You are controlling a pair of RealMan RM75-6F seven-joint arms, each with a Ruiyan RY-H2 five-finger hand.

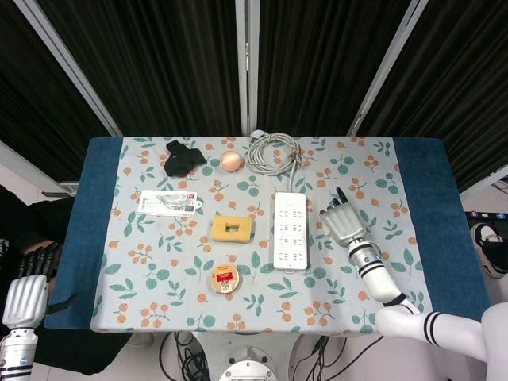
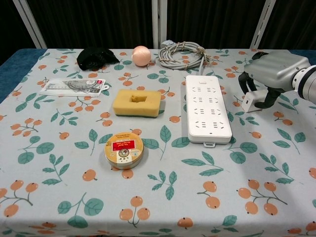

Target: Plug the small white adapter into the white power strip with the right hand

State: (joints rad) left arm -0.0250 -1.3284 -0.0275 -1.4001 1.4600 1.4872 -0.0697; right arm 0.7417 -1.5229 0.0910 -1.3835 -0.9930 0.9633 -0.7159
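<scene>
Right hand (image 2: 269, 74) has its fingers wrapped around the small white adapter (image 2: 248, 100), just right of the white power strip (image 2: 207, 107). Head view hides the adapter under the hand; left hand (image 1: 25, 292) only appears there, open and empty.

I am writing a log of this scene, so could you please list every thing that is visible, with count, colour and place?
power strip: 1, white, right of centre
adapter: 1, white, right of the strip, held by the right hand
cable: 1 coil, grey, far edge, centre
ball: 1, peach, left of the cable
cloth: 1, black, far left
sponge: 1, yellow, centre, left of the strip
tin: 1, round, gold with red label, nearer than the sponge
packet: 1, clear and white, left side
tablecloth: 1, pale with leaves and oranges
right hand: silver, fingers curled around the adapter
left hand: silver, off the table's near left corner, idle
</scene>
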